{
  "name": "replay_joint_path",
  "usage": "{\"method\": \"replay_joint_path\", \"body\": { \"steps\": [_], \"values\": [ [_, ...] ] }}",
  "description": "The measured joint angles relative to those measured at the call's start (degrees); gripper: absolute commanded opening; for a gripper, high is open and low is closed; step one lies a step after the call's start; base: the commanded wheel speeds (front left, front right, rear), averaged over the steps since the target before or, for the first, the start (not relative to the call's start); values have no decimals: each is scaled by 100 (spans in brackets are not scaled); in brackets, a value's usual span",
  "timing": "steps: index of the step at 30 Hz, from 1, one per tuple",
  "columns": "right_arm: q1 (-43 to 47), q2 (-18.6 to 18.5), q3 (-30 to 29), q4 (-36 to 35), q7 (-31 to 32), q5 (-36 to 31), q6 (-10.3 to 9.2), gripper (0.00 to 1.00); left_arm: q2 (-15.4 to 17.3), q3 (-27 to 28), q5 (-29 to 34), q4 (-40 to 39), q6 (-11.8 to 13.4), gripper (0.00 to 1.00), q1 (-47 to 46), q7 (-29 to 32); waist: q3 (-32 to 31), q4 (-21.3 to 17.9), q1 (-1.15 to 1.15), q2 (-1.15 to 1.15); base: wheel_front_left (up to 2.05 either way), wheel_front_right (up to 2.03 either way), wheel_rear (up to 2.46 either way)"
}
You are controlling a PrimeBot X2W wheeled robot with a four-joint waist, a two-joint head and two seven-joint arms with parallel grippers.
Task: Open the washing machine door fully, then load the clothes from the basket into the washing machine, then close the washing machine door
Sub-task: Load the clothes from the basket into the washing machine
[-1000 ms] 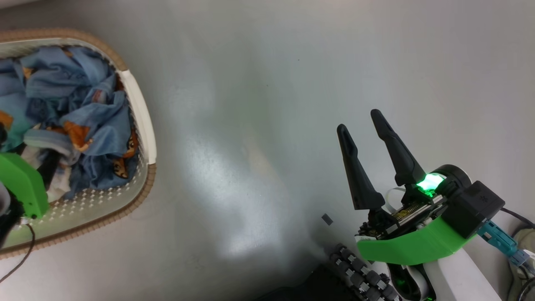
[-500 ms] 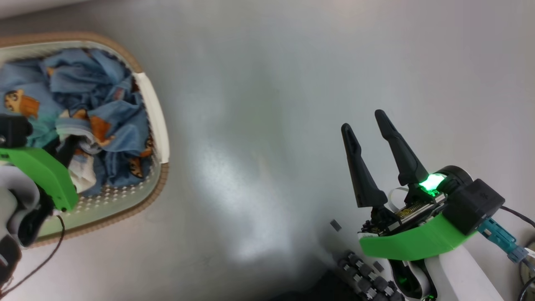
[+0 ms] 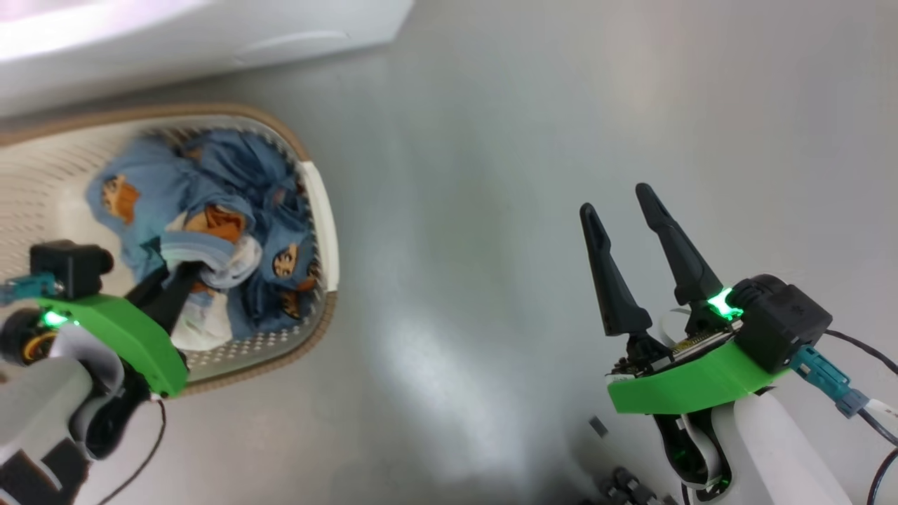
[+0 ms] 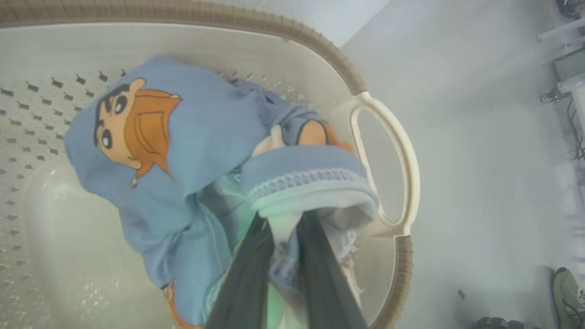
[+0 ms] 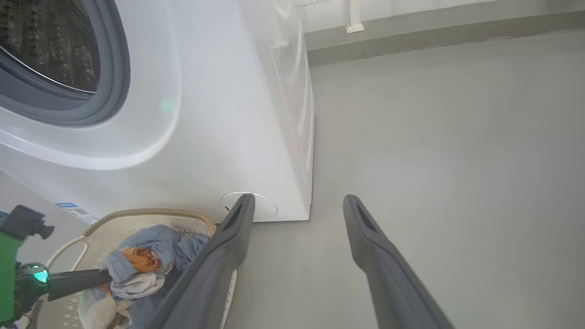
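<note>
The clothes [image 3: 210,210], light blue with orange cartoon figures and a white piece, lie bunched in the cream basket [image 3: 324,210] with its brown rim. My left gripper [image 3: 196,270] reaches into the basket and is shut on a fold of the clothes [image 4: 205,137]; its dark fingers [image 4: 253,269] pinch pale fabric between them. My right gripper [image 3: 616,198] hangs open over bare floor to the right, holding nothing. The washing machine [image 5: 219,114] stands behind the basket [image 5: 151,212], its grey gasket [image 5: 114,68] and steel drum uncovered. The washing machine door is out of view.
Grey floor [image 3: 456,245] spreads between the basket and my right arm. A round white flap [image 5: 260,208] sits low on the machine's front corner. A shoe [image 4: 566,292] and cables [image 4: 573,137] lie far off to the side. A wall skirting [image 5: 411,36] runs behind.
My left gripper has closed on the clothes and gathered them into a raised bunch. The head camera has shifted, bringing the machine's white base into view. The right gripper stays open.
</note>
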Motion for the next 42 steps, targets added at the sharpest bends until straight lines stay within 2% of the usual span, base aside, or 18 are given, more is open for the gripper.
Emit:
{"method": "replay_joint_path", "body": {
  "steps": [7, 20, 27, 35, 42],
  "values": [
    [0, -3, -130, 297, 0, -98, 0, 100, -45, 354, 34, -430, 0, 0, 347, -49, -552, 222, 0, 0, 0, 0, 0],
    [13, -10, -226, 862, 0, -111, 0, 100, -149, 2095, 697, -1544, 0, 0, 1824, -51, -1740, 510, -1, 0, 0, 0, 0],
    [185, -11, -315, 1173, 0, -88, 0, 100, -361, 3012, 1317, -2035, 0, 0, 2598, -51, -2403, 598, -1, 0, 0, 0, 0],
    [513, -10, -454, 1506, 0, -30, 0, 100, -903, 4276, 2276, -2295, 2, 0, 3387, -60, -3232, 706, -1, 0, 0, 0, 0],
    [632, -10, -506, 1630, 0, -30, 0, 100, -1159, 4769, 2641, -2462, 87, 0, 3853, -66, -3685, 776, 0, 0, 0, 0, 0]
  ]
}}
